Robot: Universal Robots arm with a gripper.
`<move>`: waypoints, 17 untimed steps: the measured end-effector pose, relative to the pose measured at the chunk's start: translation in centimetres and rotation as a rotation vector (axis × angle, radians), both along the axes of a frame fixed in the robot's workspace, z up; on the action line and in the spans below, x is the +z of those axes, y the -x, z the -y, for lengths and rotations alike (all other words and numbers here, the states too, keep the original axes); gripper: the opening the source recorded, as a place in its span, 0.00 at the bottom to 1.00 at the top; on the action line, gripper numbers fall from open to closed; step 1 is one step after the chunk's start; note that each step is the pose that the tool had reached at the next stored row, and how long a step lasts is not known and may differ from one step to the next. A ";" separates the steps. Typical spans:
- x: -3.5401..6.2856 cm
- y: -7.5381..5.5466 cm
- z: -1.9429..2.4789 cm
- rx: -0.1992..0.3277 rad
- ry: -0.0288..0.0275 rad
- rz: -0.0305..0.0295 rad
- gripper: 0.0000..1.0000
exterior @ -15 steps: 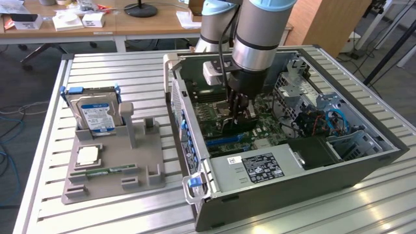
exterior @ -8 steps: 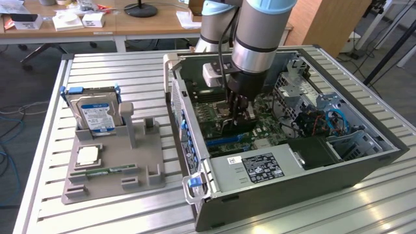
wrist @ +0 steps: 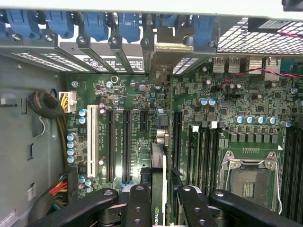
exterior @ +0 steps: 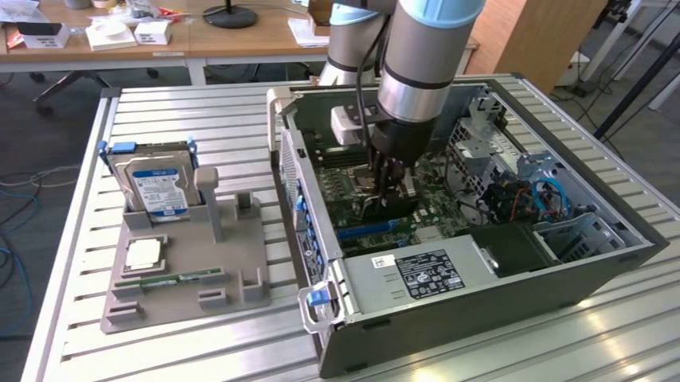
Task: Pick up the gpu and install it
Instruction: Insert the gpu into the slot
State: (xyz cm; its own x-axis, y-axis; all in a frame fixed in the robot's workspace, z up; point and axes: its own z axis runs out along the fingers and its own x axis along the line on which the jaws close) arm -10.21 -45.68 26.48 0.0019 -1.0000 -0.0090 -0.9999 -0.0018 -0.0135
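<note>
I'm holding the gpu (wrist: 159, 179) on edge btwn my fingers (wrist: 138, 203). My gripper (wrist: 163, 208) is closed partway onto its thin body, a narrow clamp, neither wide nor fully shut.

In the exterior view I'm reaching down into the open PC case (exterior: 478, 318), w/ the card hanging upright over the motherboard (exterior: 447, 211) near mid-case. The power supply (exterior: 425, 270) is sitting at approx 5 o'clock from my gripper. The grey fixture (exterior: 186, 247) is lying at 9 o'clock from the case, carrying the hard drive (exterior: 159, 187) and the memory stick (exterior: 170, 278).

Step in hand, as I judge it: pick-up is done and I'm working the install. In the wrist view the card is running parallel w/ the long PCIe slots (wrist: 126, 146), lying btwn the short black slot (wrist: 143, 120) and the next long slot (wrist: 177, 142). I can't tell whether its lower edge is touching the board yet, nor which slot it's over.

What seating calls for, IMO: the edge connector lined up dead straight over one long slot, the bracket end meeting the rear opening under the blue latches (wrist: 61, 23), the card kept upright, and a straight push w/o twist. A cocked card would likely jam or scrape nearby parts.
</note>
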 end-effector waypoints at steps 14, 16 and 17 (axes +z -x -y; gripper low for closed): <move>-0.28 0.1 -0.02 0.000 -0.0003 0.0002 0.26; -0.27 0.2 -0.02 0.000 -0.0001 0.0001 0.26; -0.27 0.3 -0.02 0.000 0.0000 0.0000 0.26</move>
State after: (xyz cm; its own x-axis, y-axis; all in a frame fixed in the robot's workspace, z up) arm -10.48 -45.66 26.22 0.0019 -1.0000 -0.0090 -0.9999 -0.0017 -0.0135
